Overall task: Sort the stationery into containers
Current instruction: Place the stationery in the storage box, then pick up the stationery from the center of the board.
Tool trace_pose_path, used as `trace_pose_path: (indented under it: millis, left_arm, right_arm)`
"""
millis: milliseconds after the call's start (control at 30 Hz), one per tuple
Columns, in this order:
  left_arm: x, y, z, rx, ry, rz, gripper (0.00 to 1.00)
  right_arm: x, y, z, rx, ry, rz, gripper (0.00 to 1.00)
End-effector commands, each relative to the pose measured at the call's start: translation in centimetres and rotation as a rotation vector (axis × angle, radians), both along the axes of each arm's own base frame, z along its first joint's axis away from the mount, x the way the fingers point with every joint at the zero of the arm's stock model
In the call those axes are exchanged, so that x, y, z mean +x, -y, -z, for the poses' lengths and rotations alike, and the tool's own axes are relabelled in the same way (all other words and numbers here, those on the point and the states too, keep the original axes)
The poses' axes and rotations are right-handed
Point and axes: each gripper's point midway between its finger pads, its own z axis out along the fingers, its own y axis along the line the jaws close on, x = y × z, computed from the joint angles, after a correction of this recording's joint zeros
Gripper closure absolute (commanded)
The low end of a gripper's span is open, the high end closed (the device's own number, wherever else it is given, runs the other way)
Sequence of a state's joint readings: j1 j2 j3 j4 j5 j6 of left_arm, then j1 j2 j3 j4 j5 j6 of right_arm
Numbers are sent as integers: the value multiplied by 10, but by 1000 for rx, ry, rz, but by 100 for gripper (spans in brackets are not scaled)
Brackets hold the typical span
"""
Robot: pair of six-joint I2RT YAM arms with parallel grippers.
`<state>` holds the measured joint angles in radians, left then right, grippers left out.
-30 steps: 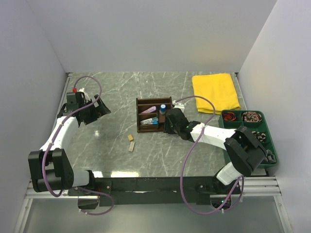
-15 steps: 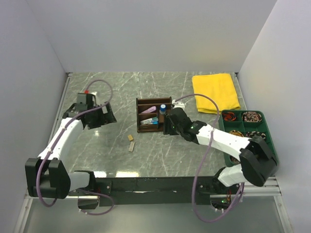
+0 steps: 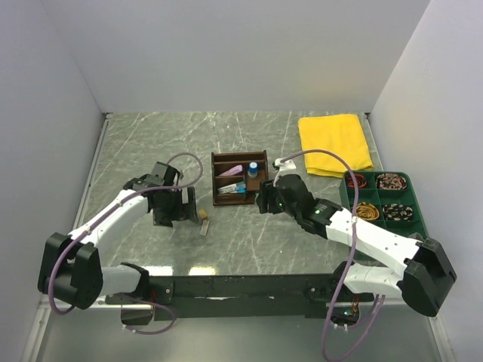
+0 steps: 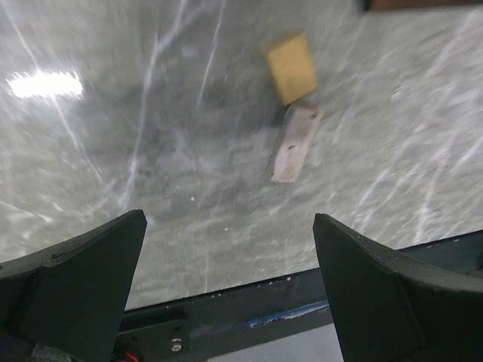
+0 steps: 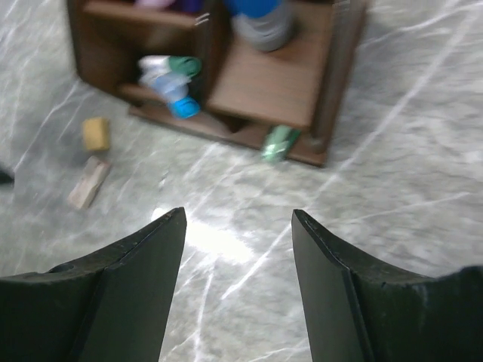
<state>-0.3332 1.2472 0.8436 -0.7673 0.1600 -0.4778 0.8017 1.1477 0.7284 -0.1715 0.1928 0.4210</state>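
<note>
Two items, a tan eraser (image 4: 290, 66) and a pale eraser (image 4: 294, 143), were recorded lying close together on the marble table (image 4: 113, 151), ahead of the left gripper (image 4: 226, 249), whose fingers were held wide apart and empty. The right gripper (image 5: 238, 241), likewise spread and empty, was seen near the wooden organiser (image 5: 264, 83), at whose front edge a green eraser (image 5: 278, 143) was lodged.
</note>
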Motion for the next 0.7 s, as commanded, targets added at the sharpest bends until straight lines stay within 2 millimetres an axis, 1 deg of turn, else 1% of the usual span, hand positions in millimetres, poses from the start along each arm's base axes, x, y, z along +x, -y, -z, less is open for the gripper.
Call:
trace_pose_path:
  millis: [0, 33, 67, 133, 233, 300, 333, 400, 433, 500, 533, 567, 600, 667]
  left_arm:
    - [-11, 11, 16, -18, -59, -39, 0]
    - [-13, 17, 17, -24, -55, -17, 0]
    - [-10, 23, 17, -35, -36, -6, 0]
    - [-11, 35, 18, -34, -20, 19, 0]
    - [0, 47, 17, -25, 48, 48, 1]
    - [5, 50, 18, -10, 71, 60, 4]
    - [5, 50, 20, -1, 69, 60, 6]
    - [3, 53, 25, -1, 56, 62, 14]
    - [0, 54, 28, 8, 53, 74, 16]
    - [-3, 55, 32, 20, 44, 82, 19]
    - [-5, 57, 33, 23, 44, 90, 22]
    - [-7, 58, 37, 25, 34, 94, 30]
    - [-8, 59, 39, 30, 31, 97, 32]
    - [-8, 58, 44, 47, 25, 89, 37]
  right_arm:
    - [23, 27, -10, 9, 60, 110, 34]
    - [30, 37, -9, 14, 57, 151, 34]
    - [34, 41, -10, 20, 57, 171, 34]
    - [39, 48, -7, 34, 42, 204, 34]
    - [39, 52, -4, 55, 34, 212, 35]
    - [39, 55, -4, 69, 40, 221, 35]
    - [38, 58, -1, 70, 38, 228, 35]
    - [37, 63, -2, 82, 45, 242, 35]
    - [35, 68, 3, 76, 34, 253, 35]
    - [33, 73, 2, 86, 38, 265, 35]
    - [30, 76, 7, 81, 29, 273, 35]
    - [31, 81, 9, 84, 27, 288, 36]
    - [30, 83, 8, 95, 29, 294, 36]
    - [29, 90, 12, 100, 21, 317, 36]
